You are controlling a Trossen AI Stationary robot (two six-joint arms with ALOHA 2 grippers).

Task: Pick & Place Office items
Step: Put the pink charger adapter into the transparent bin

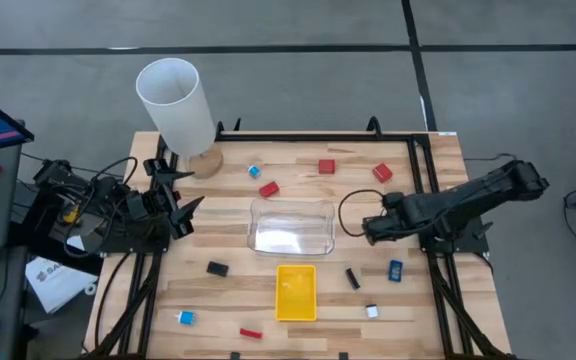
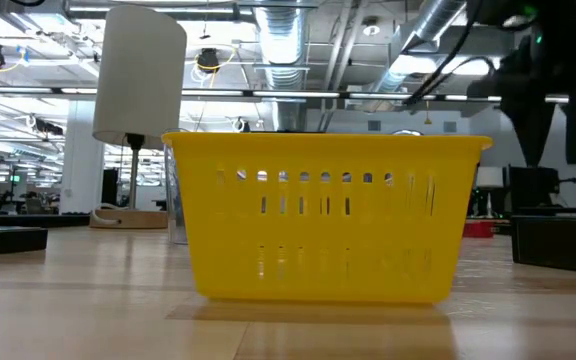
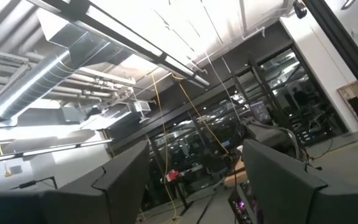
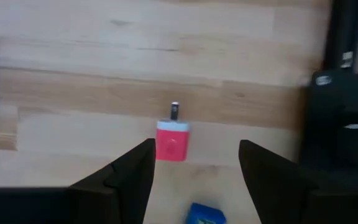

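Right gripper (image 4: 196,149) hangs over bare wood btwn the clear plastic tray (image 1: 290,226) and the table's right rail, fingers spread w/ nothing btwn them. A small red block (image 4: 171,142) w/ a metal prong lies just ahead of the tips, apart from both fingers, and a blue bit (image 4: 204,214) sits close under the wrist. In the high view that block is prob. hidden under the right arm, tho I can't be sure. Looks like the step is lining up on the red block. To do it well: centre the gap on the block's body, not the prong, drop straight down, and keep the fingers clear of the blue bit and tray wall. Close only once both pads flank the block; it's small and light, so a one-sided touch could just skid it. Left gripper (image 1: 183,210) waits at the table's left edge, fingers also apart, pointing up into the room.
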